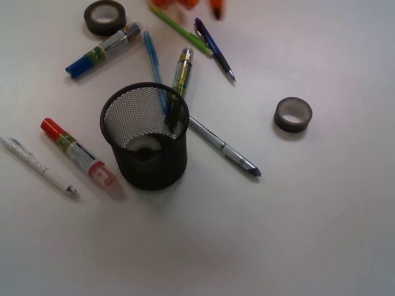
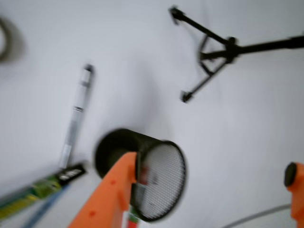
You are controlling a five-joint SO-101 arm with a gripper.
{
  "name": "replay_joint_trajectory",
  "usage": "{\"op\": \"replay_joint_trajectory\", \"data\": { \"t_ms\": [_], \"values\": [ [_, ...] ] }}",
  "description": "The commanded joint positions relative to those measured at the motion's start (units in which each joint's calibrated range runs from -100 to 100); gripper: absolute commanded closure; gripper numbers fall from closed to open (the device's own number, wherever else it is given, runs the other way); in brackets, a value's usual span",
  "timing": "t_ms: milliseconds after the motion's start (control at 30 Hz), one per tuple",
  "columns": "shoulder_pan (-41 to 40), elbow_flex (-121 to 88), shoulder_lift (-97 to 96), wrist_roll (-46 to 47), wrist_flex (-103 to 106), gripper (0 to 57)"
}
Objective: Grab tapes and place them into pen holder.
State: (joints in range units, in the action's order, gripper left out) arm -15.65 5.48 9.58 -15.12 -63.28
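Listing contents, largest first. White table [image 1: 321, 234]: bare and pale, bearing everything. Pen holder [image 1: 145, 139]: black mesh cup, upright near centre, with a whitish tape roll [image 1: 145, 145] lying on its floor. Gripper [image 2: 209, 190]: orange jaws spread wide with nothing between them, seen in the blurred wrist view; the near jaw overlaps the cup's rim in that view. Red-capped marker [image 1: 77, 152] and white pen [image 1: 40, 168]: left of the cup. Blue-capped marker [image 1: 102, 49]: behind it. Silver pen [image 1: 223, 148]: just beside the cup's right side. Dark tape, rear left [image 1: 105, 16]: flat, well apart from the cup. Dark tape, right [image 1: 293, 115]: flat, alone. Risks: two rolls remain outside; a low jaw could tip the light cup, and a flat roll may slip if pinched off-centre.
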Motion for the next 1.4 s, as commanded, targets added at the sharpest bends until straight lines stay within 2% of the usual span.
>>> {"op": "replay_joint_trajectory", "data": {
  "t_ms": [0,100,233,467,733,900,1100,1133,1200,1333,1367],
  "values": [
    [-7.12,-10.82,-2.57,-7.52,7.90,23.4],
    [-11.08,-12.64,-8.35,-9.33,16.04,23.4],
    [-13.40,-5.39,-17.61,-12.75,14.11,23.4],
    [-14.74,20.43,-39.88,-17.92,-1.63,23.4],
    [-14.89,59.65,-66.40,-20.12,-23.86,23.5],
    [-15.12,72.60,-76.35,-20.22,-27.62,23.5],
    [-17.14,78.21,-82.98,-22.17,-30.16,23.8],
    [-17.29,78.85,-83.40,-22.17,-30.51,25.2],
    [-17.29,80.03,-83.83,-22.17,-31.38,32.4],
    [-17.21,81.20,-83.91,-21.83,-32.43,57.5],
    [-17.21,81.39,-83.91,-21.68,-32.43,56.8]
  ]
}}
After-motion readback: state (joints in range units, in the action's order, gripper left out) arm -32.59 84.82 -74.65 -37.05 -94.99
